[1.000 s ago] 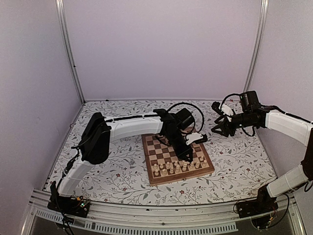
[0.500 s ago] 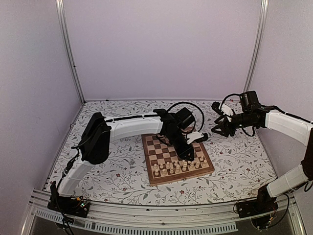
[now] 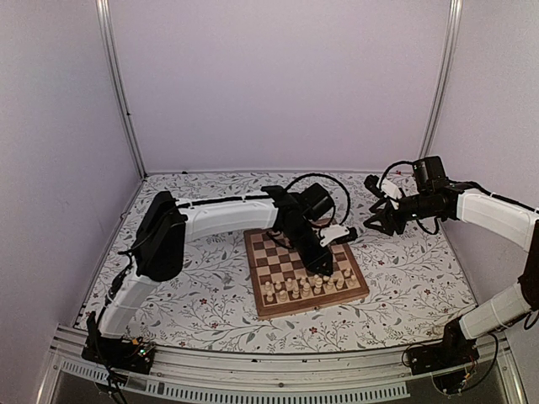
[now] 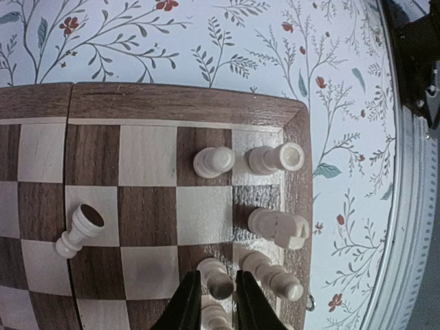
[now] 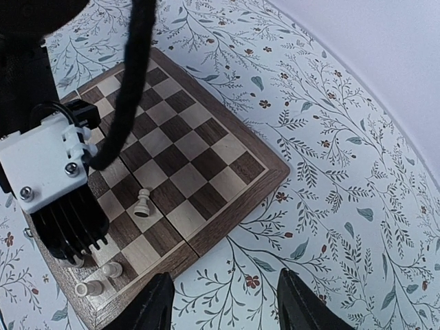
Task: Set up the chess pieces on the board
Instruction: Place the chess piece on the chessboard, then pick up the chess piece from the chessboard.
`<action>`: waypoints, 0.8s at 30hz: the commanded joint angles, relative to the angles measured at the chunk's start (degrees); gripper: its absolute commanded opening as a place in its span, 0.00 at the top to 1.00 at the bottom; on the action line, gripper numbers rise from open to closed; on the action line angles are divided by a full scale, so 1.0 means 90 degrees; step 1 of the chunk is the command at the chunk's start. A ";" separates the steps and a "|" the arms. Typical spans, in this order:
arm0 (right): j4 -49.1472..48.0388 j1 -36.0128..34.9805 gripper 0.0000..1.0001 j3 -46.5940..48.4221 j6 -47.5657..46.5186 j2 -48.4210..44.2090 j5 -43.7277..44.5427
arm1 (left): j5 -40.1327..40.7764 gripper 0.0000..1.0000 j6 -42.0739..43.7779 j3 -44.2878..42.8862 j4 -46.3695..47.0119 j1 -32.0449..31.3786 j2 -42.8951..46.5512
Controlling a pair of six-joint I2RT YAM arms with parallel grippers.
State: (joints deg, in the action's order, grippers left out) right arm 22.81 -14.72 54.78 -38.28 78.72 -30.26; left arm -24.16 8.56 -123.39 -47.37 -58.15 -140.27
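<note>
My left tool (image 4: 216, 278) points down at a slant at a pawn (image 4: 218, 284) on the board (image 4: 172, 103), near its corner. The fingers are narrowly parted, one on each side; I cannot tell if they pinch it. Neighbouring pieces (image 4: 275, 230) crowd close, so I judge straight up the free way. My right tool (image 5: 227, 302), spread and empty, hangs over the desk (image 5: 330, 206).
</note>
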 commanded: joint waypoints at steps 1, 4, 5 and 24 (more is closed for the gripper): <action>0.0068 -0.0005 0.46 0.0289 0.0086 -0.0149 0.0264 | 0.0179 0.78 0.0063 0.0204 0.0281 -0.0003 0.0845; 0.0021 0.0001 0.45 0.0492 0.0046 -0.0324 0.0570 | 0.0162 0.74 0.0109 0.0203 0.0358 0.0041 0.1191; 0.0008 -0.0004 0.45 0.0579 0.0055 -0.0364 0.0695 | 0.0177 0.73 0.0134 0.0199 0.0377 0.0047 0.1348; 0.0286 -0.0145 0.29 0.1003 0.0150 0.0170 -0.0897 | 0.3822 0.11 -0.1518 0.6089 0.7175 0.0988 0.5327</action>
State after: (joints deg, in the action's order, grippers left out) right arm 21.63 -14.68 63.86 -35.09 76.66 -31.75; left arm 2.57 1.08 -75.48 -2.35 -51.29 -95.66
